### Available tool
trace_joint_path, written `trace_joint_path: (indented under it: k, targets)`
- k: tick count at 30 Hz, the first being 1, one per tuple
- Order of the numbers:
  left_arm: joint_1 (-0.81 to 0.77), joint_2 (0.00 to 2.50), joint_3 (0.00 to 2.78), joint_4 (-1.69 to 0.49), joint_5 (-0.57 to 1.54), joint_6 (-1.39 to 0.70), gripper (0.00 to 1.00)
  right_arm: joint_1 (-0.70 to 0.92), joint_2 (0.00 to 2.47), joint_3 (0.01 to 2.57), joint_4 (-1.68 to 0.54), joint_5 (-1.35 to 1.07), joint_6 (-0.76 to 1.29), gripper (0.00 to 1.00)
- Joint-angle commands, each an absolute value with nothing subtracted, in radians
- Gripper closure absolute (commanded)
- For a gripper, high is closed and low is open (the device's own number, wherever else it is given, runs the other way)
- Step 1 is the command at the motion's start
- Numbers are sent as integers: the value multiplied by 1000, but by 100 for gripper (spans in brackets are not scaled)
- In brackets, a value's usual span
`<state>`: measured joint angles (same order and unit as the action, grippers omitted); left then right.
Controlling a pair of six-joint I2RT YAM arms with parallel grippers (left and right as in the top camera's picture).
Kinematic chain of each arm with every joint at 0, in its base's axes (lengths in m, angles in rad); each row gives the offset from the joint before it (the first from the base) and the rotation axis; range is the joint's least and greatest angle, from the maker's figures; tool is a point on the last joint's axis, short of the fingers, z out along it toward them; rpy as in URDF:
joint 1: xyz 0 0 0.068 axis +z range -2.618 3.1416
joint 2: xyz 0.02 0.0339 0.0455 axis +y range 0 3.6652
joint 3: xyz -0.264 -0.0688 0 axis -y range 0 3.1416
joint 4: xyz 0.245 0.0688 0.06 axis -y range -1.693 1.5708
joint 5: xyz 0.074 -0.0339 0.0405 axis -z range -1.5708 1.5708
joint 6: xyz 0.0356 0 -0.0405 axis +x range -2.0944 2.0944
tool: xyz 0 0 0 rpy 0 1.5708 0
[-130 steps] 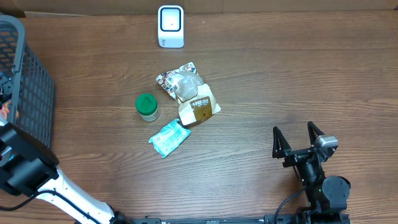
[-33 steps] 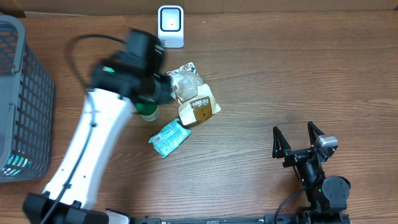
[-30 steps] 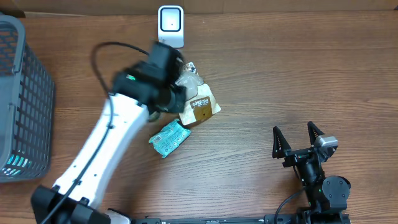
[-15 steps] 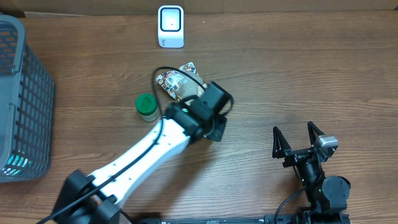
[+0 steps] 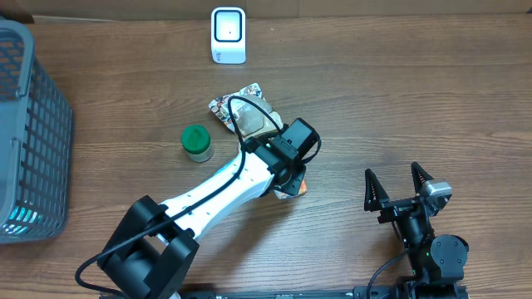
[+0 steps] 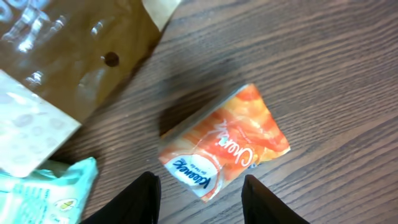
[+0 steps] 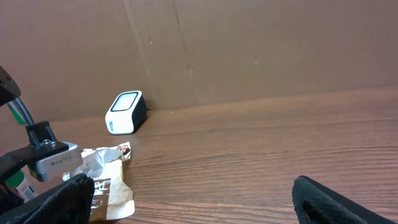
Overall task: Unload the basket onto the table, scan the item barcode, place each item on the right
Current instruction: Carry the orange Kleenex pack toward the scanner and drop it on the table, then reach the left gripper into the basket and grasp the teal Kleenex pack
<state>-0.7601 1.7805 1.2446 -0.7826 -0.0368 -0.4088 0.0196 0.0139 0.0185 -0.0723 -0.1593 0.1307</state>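
Wood table [image 5: 432,91]: L tool [image 6: 198,186] part-open over loose orange tissue pack [image 6: 227,146]; R tool [image 5: 391,173] wide open, empty.

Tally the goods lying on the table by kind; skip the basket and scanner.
Packs: 4 (orange pack, teal pack, brown pack, clear bag)
Jars: 1 (green-lidded jar)
Total: 5

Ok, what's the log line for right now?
left hand open above orange tissue pack | pack lying on table | right hand open, parked | scanner at far edge
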Motion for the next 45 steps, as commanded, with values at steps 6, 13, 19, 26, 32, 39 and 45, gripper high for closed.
trace_joint_path:
  k: [6,13,19,26,32,39,45]
  targets:
    - [-702,1771,1628,-1024,-163,-344,53,18,3,8,-68,-158,129,0]
    - [-535,1763,2054,-1358,-242,-345,55,18,3,8,-68,-159,130,0]
    - [-255,1676,2196,-1475,-262,-376,54,18,3,8,-68,-158,129,0]
    - [277,1608,2195,-1483,-229,-415,51,18,3,8,-68,-158,130,0]
    - [631,1660,2194,-1434,-37,-388,51,18,3,8,-68,-159,129,0]
    - [781,1810,2194,-1469,-6,-341,49,18,3,8,-68,-158,130,0]
    - [787,1925,2154,-1508,-56,-310,49,18,3,8,-68,-159,129,0]
